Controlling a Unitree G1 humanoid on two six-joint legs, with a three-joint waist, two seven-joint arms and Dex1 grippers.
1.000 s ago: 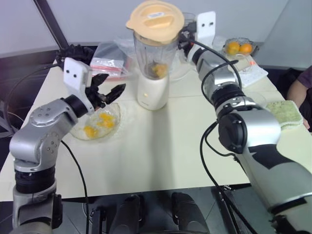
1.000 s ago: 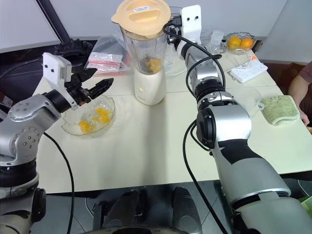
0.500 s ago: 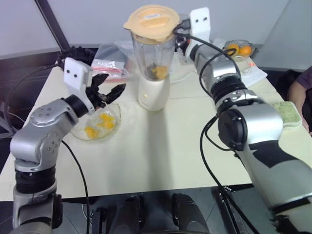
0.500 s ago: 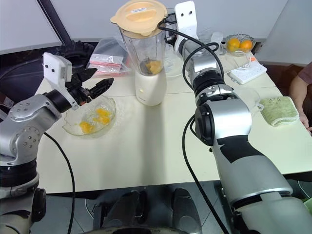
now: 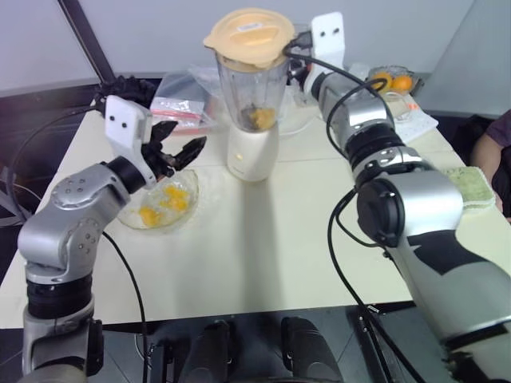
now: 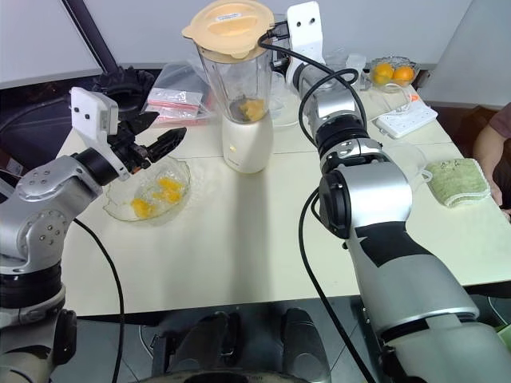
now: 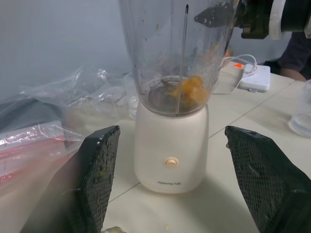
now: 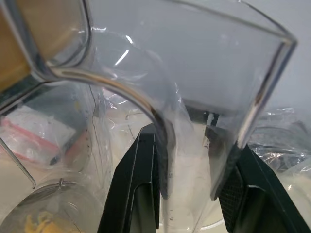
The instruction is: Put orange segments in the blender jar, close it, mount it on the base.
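Observation:
The blender jar (image 5: 251,88) stands upright on the cream base (image 5: 252,152), with its pale orange lid (image 5: 254,33) on top. Orange segments (image 5: 260,117) lie at the bottom of the jar. More orange segments (image 5: 172,198) rest in a low glass bowl (image 5: 132,219) at the left. My right gripper (image 8: 180,131) reaches behind the jar at its clear handle (image 8: 160,145). My left gripper (image 5: 189,133) hovers open and empty over the bowl and points at the blender. The base (image 7: 171,145) appears between the left fingers (image 7: 99,179).
Whole oranges (image 5: 391,78) sit in a dish at the back right. A power strip (image 5: 419,120) lies in front of that dish. A green cloth (image 5: 471,183) and a clear cup (image 6: 403,163) are at the right. Plastic bags (image 5: 180,104) lie behind the bowl. A person's arm (image 5: 487,148) is at the right edge.
The jar went from slightly tilted to straight on the base, and my right arm shifted with it. Over the last half second nothing visibly moved. My left arm held still.

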